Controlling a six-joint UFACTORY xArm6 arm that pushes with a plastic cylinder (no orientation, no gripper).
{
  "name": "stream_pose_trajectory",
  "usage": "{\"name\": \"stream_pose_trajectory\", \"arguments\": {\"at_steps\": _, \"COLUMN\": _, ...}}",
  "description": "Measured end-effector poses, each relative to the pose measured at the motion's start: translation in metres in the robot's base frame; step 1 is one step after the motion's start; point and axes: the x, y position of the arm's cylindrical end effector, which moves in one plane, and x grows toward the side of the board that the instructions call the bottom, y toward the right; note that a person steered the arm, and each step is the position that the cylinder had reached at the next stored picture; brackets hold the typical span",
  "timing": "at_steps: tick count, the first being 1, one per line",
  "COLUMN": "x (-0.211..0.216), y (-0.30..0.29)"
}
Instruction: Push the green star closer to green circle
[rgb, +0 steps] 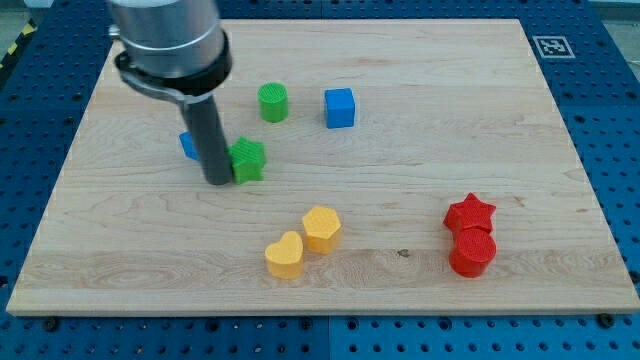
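My tip is down on the desk, pressed right against the green star from the view's left. No claw on this arm to open or shut, mind you: just a straight dark rod, and it has hold of nothing.

The green star sits in the left half of the desk, touching my rod. The green circle stands above it, a little to the view's right, near but clearly apart. Just right of the circle, with a gap between them, there's a blue cube.

Peeking out from behind my rod on the view's left is another blue block (mostly hidden, so I can't call its shape).

Lower down, toward the view's bottom, a yellow heart and a yellow hexagon sit just beside each other, the hexagon up and to the right. Far over on the view's right, a red star rests directly above a red circle, and the two look to be touching.
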Motion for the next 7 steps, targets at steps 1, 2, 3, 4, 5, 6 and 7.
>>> {"name": "stream_pose_trajectory", "arguments": {"at_steps": 1, "x": 0.003, "y": 0.026}}
{"name": "stream_pose_trajectory", "arguments": {"at_steps": 2, "x": -0.007, "y": 0.033}}
{"name": "stream_pose_trajectory", "arguments": {"at_steps": 3, "x": -0.024, "y": 0.033}}
{"name": "stream_pose_trajectory", "arguments": {"at_steps": 4, "x": -0.037, "y": 0.042}}
{"name": "stream_pose_trajectory", "arguments": {"at_steps": 5, "x": -0.035, "y": 0.049}}
{"name": "stream_pose_trajectory", "arguments": {"at_steps": 6, "x": -0.027, "y": 0.066}}
{"name": "stream_pose_trajectory", "arguments": {"at_steps": 7, "x": -0.028, "y": 0.078}}
